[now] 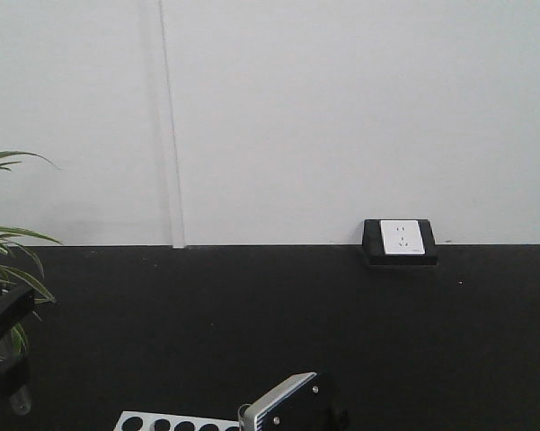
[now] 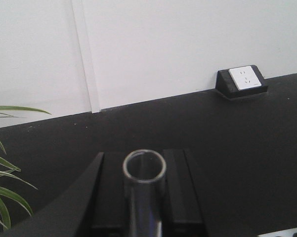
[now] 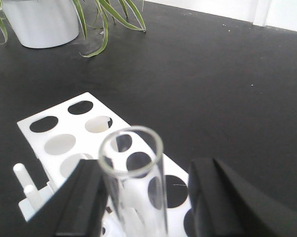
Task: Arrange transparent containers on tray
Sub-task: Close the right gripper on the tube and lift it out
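Black table [image 3: 212, 74]; upright tube [image 3: 136, 197] (rim up)

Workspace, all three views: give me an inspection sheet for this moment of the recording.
Surface: black table, matte, no spills seen.
Job's things: first test tube sits between the left gripper pads; second test tube stands between the right gripper fingers, over the tray, a white rack with round holes.
Clutter: potted plant.
Grippers: left gripper shut on first test tube; right gripper open, gap on one side of second test tube.
Cables: nothing seen.
Surroundings: white wall, power socket.
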### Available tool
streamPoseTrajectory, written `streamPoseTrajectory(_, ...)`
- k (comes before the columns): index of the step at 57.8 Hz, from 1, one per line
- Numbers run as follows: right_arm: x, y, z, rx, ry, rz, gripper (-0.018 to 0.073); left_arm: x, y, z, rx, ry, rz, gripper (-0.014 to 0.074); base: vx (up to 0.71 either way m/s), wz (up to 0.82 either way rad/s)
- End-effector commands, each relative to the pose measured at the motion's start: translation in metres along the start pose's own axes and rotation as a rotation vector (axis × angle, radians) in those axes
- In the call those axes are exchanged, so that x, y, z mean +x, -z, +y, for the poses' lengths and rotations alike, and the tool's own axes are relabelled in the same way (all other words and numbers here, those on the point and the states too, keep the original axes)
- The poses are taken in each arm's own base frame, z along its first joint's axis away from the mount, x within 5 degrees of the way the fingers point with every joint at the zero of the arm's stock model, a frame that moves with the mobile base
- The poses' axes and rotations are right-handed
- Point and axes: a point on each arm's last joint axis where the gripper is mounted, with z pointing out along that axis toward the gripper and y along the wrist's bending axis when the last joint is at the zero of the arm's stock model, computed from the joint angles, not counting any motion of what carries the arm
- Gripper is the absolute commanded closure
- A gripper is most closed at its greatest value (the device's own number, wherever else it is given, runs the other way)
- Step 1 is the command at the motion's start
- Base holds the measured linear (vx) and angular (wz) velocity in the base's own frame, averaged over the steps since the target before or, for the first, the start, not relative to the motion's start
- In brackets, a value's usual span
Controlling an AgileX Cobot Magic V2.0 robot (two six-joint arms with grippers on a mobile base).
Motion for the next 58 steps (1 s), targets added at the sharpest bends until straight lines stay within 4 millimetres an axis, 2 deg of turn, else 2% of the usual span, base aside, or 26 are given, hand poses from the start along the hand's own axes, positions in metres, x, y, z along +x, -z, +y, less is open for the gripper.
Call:
streamPoseTrajectory(1, -0.03, 0.006, 0.002, -0.009, 0.004, -0.141, 0.0193, -0.022, 0.005, -0.004, 0.035, 0.013, -0.128, 0.0468, 0.0, 0.0)
streamPoseTrajectory(9, -0.03, 0.007, 0.002, -0.008, 0.004, -0.133, 0.0248, -0.022, 0.005, -0.004, 0.035, 0.013, -0.128, 0.0468, 0.0, 0.0)
streamPoseTrajectory(20, -0.031, 0.007, 0.002, -0.008, 0.004, -0.136, 0.0377, -0.022, 0.005, -0.004, 0.035, 0.013, -0.128, 0.0468, 0.0, 0.0)
streamPoseTrajectory(31, -0.047, 0.015, 0.003, -0.009, 0.007, -0.173, 0.0502, -0.022, 0.005, -0.004, 0.035, 0.013, -0.128, 0.0468, 0.0, 0.0)
streamPoseTrajectory(37, -0.064, 0.018, 0.004, -0.004, 0.008, -0.164, 0.0539, -0.022, 0.005, -0.004, 0.035, 0.013, -0.128, 0.0468, 0.0, 0.0)
streamPoseTrajectory(46, -0.101, 0.027, 0.005, 0.004, 0.011, -0.164, 0.0552, -0.022, 0.005, -0.004, 0.035, 0.013, -0.128, 0.0468, 0.0, 0.0)
streamPoseTrajectory(58, -0.158, 0.052, 0.001, 0.029, 0.014, -0.261, 0.0552, -0.022, 0.005, -0.004, 0.035, 0.013, -0.128, 0.0468, 0.0, 0.0)
